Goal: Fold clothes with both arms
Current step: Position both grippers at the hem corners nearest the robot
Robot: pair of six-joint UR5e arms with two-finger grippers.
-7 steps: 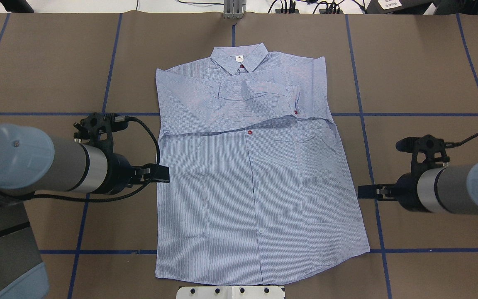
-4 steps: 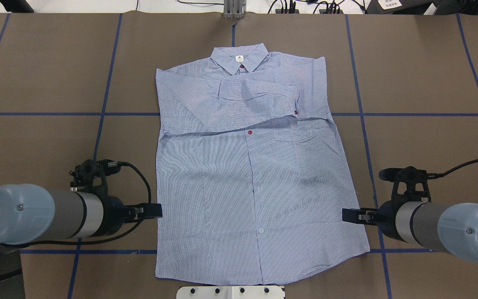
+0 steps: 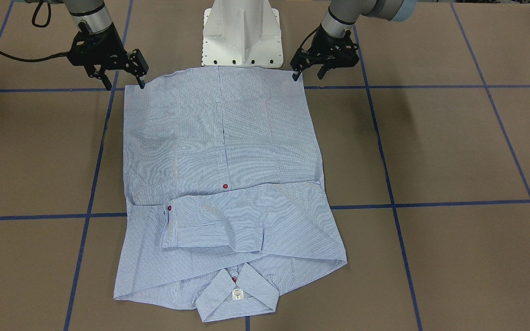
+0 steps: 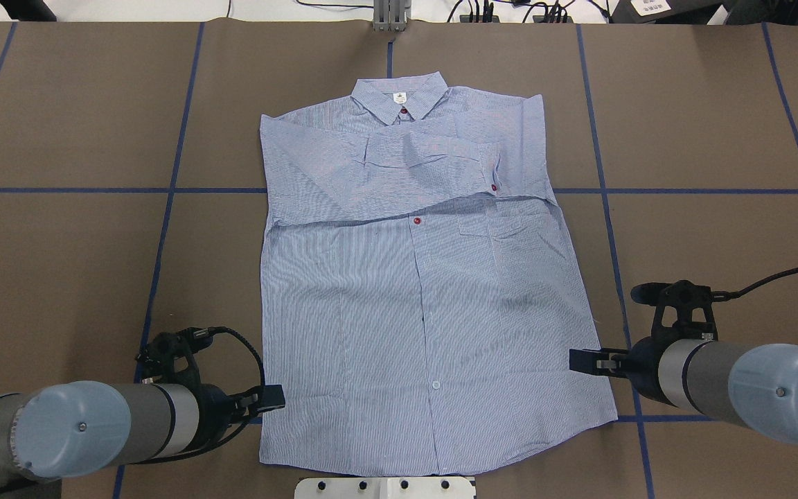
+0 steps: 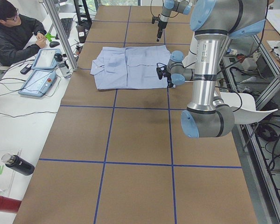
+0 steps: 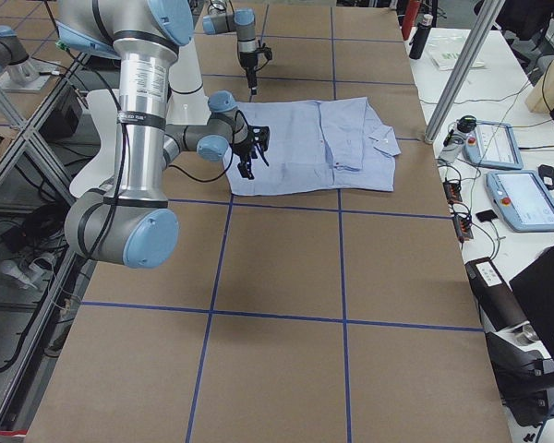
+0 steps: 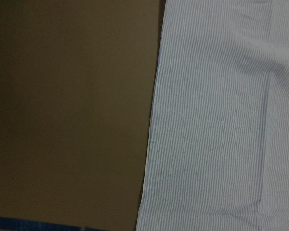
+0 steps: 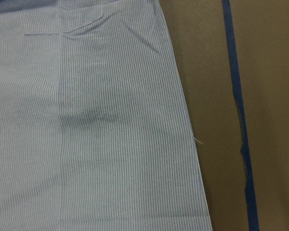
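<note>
The light blue striped shirt (image 4: 427, 305) lies flat, front up, on the brown table, collar at the far side and sleeves folded across the chest; it also shows in the front-facing view (image 3: 219, 151). My left gripper (image 4: 273, 398) is open and empty, just off the shirt's left edge near the hem corner, and also shows in the front-facing view (image 3: 307, 73). My right gripper (image 4: 580, 360) is open and empty over the shirt's right edge above the hem; in the front-facing view (image 3: 125, 83) its fingers straddle the hem corner. The wrist views show only shirt edge (image 7: 221, 125) (image 8: 96, 134), no fingers.
The white pedestal base (image 3: 242, 37) stands right behind the hem. Blue tape lines (image 4: 163, 229) grid the brown table top. An operator (image 5: 11, 35) sits at a side bench with tablets. Cables and a metal post (image 4: 388, 14) line the far edge.
Both grippers moved toward the robot along the shirt's side edges. The left kept moving to the hem corner; the right has barely moved in the last half second. The shirt has not moved.
</note>
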